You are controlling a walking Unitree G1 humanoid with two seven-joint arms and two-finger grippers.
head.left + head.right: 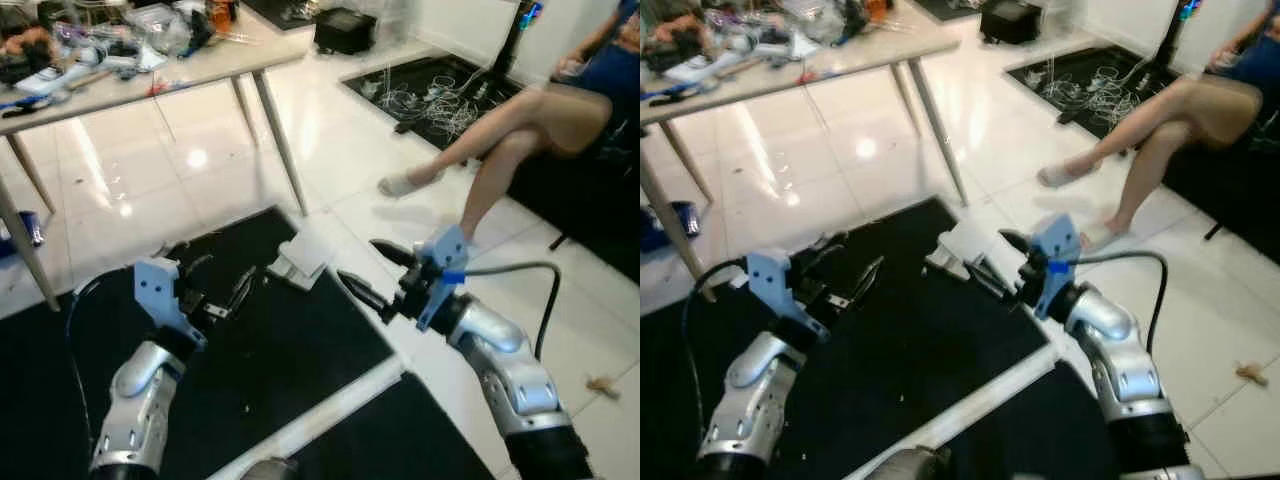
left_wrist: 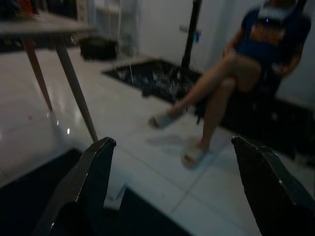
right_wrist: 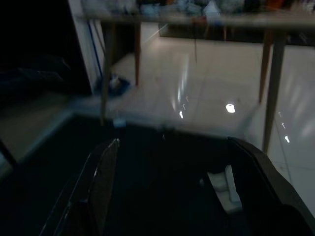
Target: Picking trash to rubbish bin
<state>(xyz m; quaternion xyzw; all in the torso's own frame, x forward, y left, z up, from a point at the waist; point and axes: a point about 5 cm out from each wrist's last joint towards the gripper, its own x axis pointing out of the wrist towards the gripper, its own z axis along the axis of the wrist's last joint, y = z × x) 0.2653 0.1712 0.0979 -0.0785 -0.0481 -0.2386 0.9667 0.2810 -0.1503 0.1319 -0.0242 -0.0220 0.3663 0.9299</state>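
While both silver arms reach forward over the black mat (image 1: 290, 350), each end effector holds nothing. The left end effector (image 1: 215, 285) is raised over the mat's middle with its two black fingers spread apart. The right end effector (image 1: 372, 272) points toward the mat's far corner, its two fingers likewise spread wide.

One piece of trash (image 1: 300, 260), a white, flattened item that appears to be a small carton or crumpled paper, lies at the far edge of the mat, partly on the white tiled floor (image 1: 200, 170). It sits between the two end effectors, near the right fingertips and not touching them. In the right wrist view it shows between the fingers.

One worktop (image 1: 150, 75) on slanted legs stands beyond the mat, cluttered with items. One seated person (image 1: 540, 120) has crossed legs at the right.
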